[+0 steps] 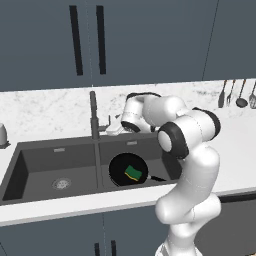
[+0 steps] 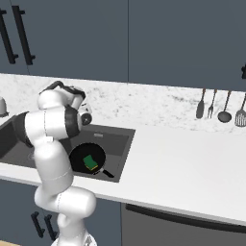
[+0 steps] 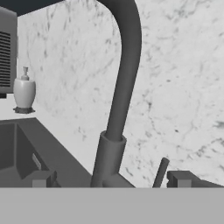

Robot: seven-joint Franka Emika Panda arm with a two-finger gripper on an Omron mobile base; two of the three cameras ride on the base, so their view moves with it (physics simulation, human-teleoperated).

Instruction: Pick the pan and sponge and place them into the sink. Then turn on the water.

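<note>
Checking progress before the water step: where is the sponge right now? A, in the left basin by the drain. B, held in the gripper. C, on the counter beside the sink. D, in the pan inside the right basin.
D: the sponge lies in the pan, which sits in the right basin of the sink.

faucet (image 3: 120,87), soap bottle (image 3: 24,91), sink (image 3: 26,151)

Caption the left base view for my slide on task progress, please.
Pan with sponge in the sink's right basin; open hand at the faucet.
</note>
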